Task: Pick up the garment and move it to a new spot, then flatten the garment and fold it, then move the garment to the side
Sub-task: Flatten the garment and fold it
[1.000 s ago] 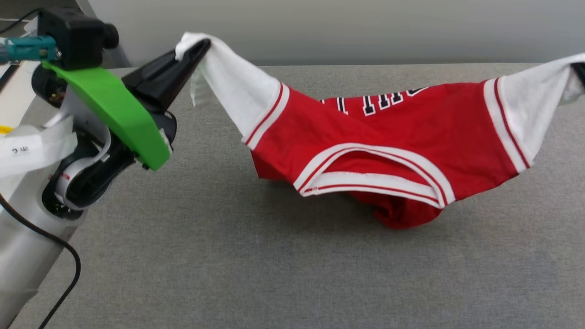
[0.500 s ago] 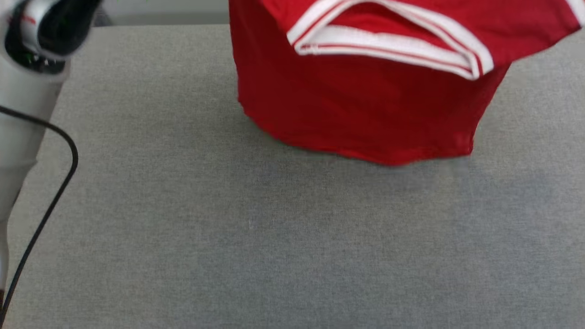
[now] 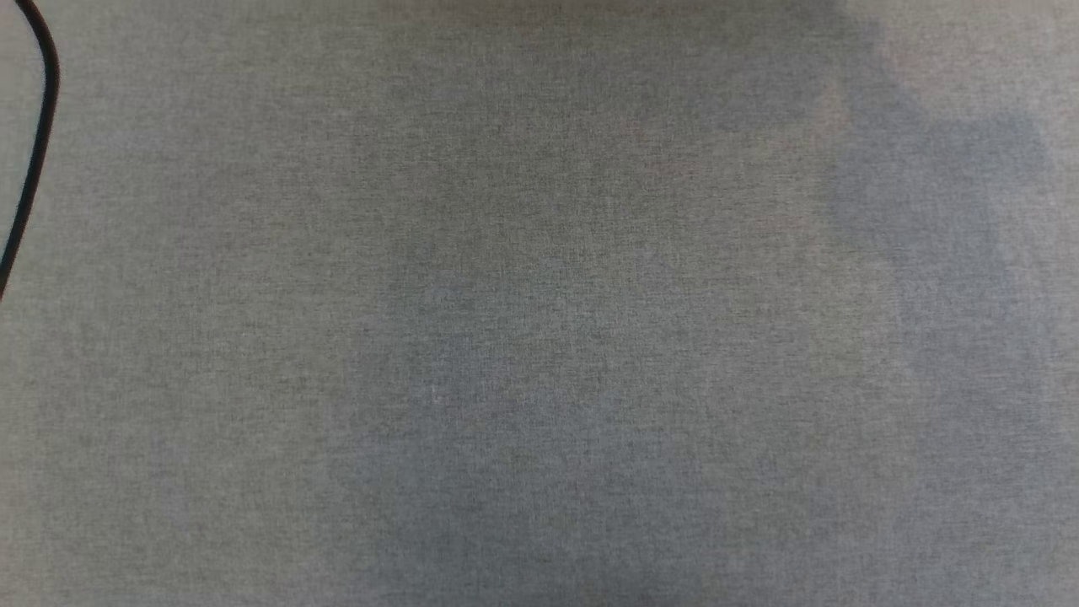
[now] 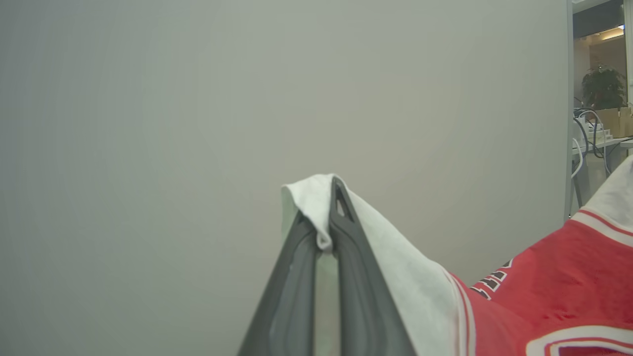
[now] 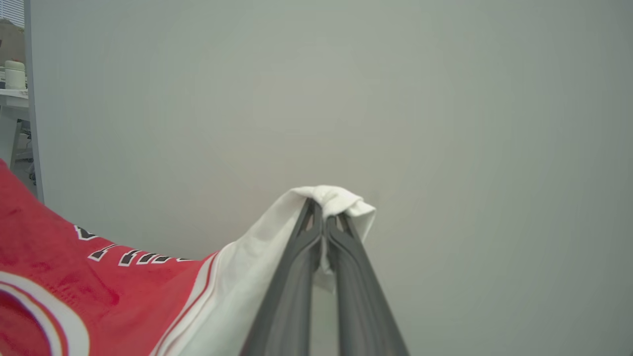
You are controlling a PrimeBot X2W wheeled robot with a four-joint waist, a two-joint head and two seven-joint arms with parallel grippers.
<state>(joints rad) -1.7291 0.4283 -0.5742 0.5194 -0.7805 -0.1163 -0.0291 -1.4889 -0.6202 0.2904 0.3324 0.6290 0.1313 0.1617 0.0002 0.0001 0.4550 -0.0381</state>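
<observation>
Left fingers (image 4: 330, 228) were closed tight on the end of one white sleeve (image 4: 395, 257) of the red jersey (image 4: 544, 282). The cloth was pinched at the tips and folded over them. From that pinch the jersey ran off to the lower right of the left wrist frame, with the striped trim, the red body and some black lettering showing there.

Right fingers (image 5: 324, 232) were also clamped shut, on the bunched end of the other white sleeve (image 5: 247, 272). From there the jersey (image 5: 59, 277) ran to the lower left of the right wrist frame.

So the jersey hung in the air between the two arms with its long axis sleeve to sleeve, in front of a plain grey wall (image 4: 148, 123). The body sagged in the middle.

In the head view the grey bench (image 3: 539, 354) lay below, a black cable (image 3: 40, 143) sat at the upper left edge, and a soft shadow (image 3: 927, 219) lay at the upper right.

Judgement: this is the carry step, and the put-down on the new spot is not yet done. Neither arm is nearer, since each holds one end. The set-down probably depends on keeping that sleeve-to-sleeve line taut and level over the bench, so the body lands spread and not bunched. How high the hem hung above the bench cannot be told.
</observation>
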